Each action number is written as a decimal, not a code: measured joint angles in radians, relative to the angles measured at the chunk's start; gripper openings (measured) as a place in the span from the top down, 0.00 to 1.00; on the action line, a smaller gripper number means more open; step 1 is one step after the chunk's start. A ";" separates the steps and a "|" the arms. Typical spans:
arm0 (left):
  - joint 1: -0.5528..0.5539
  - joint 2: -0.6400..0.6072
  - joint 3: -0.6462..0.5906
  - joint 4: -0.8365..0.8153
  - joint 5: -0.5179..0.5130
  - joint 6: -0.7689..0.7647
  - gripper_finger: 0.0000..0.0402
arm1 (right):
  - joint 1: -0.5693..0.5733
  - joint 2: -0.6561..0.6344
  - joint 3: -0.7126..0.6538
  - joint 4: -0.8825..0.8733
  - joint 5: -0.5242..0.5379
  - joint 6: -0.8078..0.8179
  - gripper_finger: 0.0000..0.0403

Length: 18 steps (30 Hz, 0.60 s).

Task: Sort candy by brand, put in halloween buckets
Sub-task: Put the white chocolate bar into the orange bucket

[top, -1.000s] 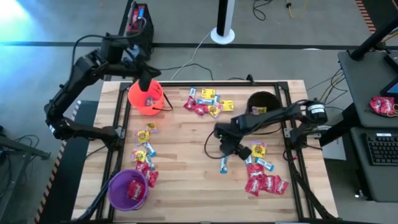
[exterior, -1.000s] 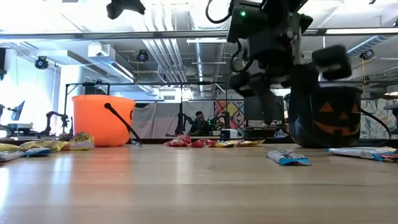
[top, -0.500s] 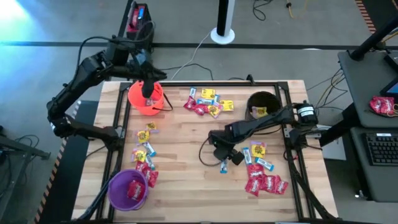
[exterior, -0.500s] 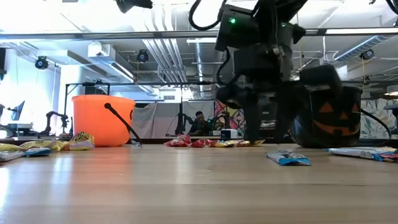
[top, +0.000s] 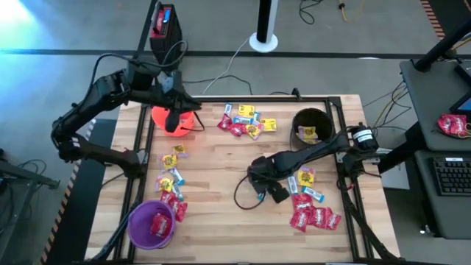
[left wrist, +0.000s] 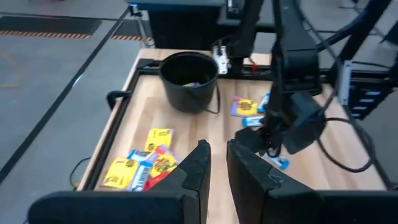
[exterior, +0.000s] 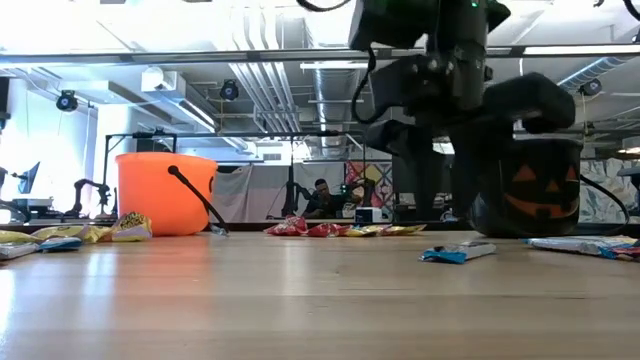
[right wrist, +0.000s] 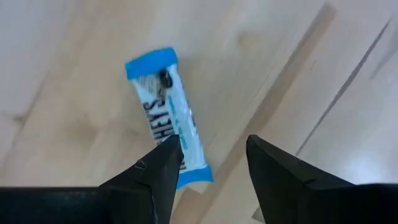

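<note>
A blue-and-white candy [right wrist: 163,112] lies flat on the wooden table [top: 213,177], also seen in the low view [exterior: 455,253]. My right gripper [right wrist: 211,155] hangs open just above it, pointing down, and the candy's near end lies by one fingertip [right wrist: 163,163]. In the high view my right gripper [top: 260,193] covers most of the candy. My left gripper [top: 174,124] hovers over the orange bucket [top: 163,118]. Its fingers [left wrist: 217,155] are shut with nothing seen between them. The black bucket [top: 310,124] stands far right and the purple bucket [top: 151,224] near left. My right gripper comes from above with one finger [right wrist: 158,171] over the candy's near end [right wrist: 189,168]. Whether that finger touches the wrapper, I cannot tell. The candy lies on the table.
Loose candy lies in a far-middle cluster [top: 246,121], a left cluster [top: 171,177] and a right cluster of red packets [top: 313,217]. A cable loops on the table beside my right gripper [top: 243,195]. A red bag [top: 452,124] sits on the side desk.
My right gripper has moved toward the table's near edge, rolling as it went, and now stands over the blue-and-white candy, which has shifted slightly on the table. My left gripper has swung toward the table's near edge over the orange bucket and has rolled.
</note>
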 joint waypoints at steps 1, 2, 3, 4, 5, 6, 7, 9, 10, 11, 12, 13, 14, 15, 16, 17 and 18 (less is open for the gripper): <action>-0.012 -0.004 0.000 0.001 0.000 -0.009 0.91 | 0.001 0.000 0.001 0.001 -0.012 0.004 0.57; -0.025 -0.008 0.000 0.000 0.000 -0.018 0.91 | 0.004 0.000 0.001 -0.001 -0.015 0.010 0.58; -0.040 -0.011 0.000 0.000 0.000 -0.024 0.91 | 0.009 0.000 -0.002 0.000 -0.016 0.020 0.58; -0.057 -0.014 -0.001 0.002 0.000 -0.031 0.91 | 0.014 0.001 -0.006 -0.001 -0.018 0.024 0.58; -0.078 -0.016 -0.005 0.001 0.000 -0.037 0.91 | 0.020 0.006 -0.008 -0.002 -0.018 0.024 0.58; -0.098 -0.016 -0.009 0.002 0.000 -0.045 0.91 | 0.026 0.008 -0.011 0.000 -0.017 0.024 0.58; -0.119 -0.015 -0.014 0.005 -0.001 -0.051 0.91 | 0.032 0.009 -0.016 0.001 -0.009 0.025 0.58; -0.162 -0.015 -0.030 0.019 -0.025 -0.052 0.91 | 0.038 0.019 -0.023 0.017 0.010 0.044 0.58; -0.184 -0.015 -0.040 0.032 -0.054 -0.051 0.91 | 0.039 0.025 -0.025 0.033 0.011 0.055 0.58; -0.203 -0.016 -0.051 0.045 -0.090 -0.048 0.91 | 0.039 0.033 -0.027 0.036 0.012 0.068 0.58; -0.219 -0.017 -0.062 0.055 -0.127 -0.045 0.91 | 0.038 0.045 -0.029 0.027 0.014 0.073 0.58; -0.230 -0.018 -0.071 0.062 -0.160 -0.037 0.91 | 0.037 0.055 -0.032 0.022 0.016 0.077 0.59; -0.238 -0.018 -0.080 0.066 -0.177 -0.025 0.91 | 0.037 0.066 -0.034 0.028 0.016 0.077 0.59; -0.243 -0.017 -0.089 0.071 -0.181 -0.010 0.91 | 0.036 0.080 -0.034 0.031 0.016 0.076 0.59; -0.246 -0.017 -0.099 0.078 -0.182 0.003 0.91 | 0.036 0.089 -0.034 0.032 0.016 0.076 0.60; -0.248 -0.017 -0.111 0.083 -0.182 0.017 0.91 | 0.037 0.097 -0.033 0.034 0.017 0.075 0.60; -0.248 -0.017 -0.124 0.088 -0.182 0.030 0.91 | 0.037 0.108 -0.031 0.035 0.019 0.075 0.61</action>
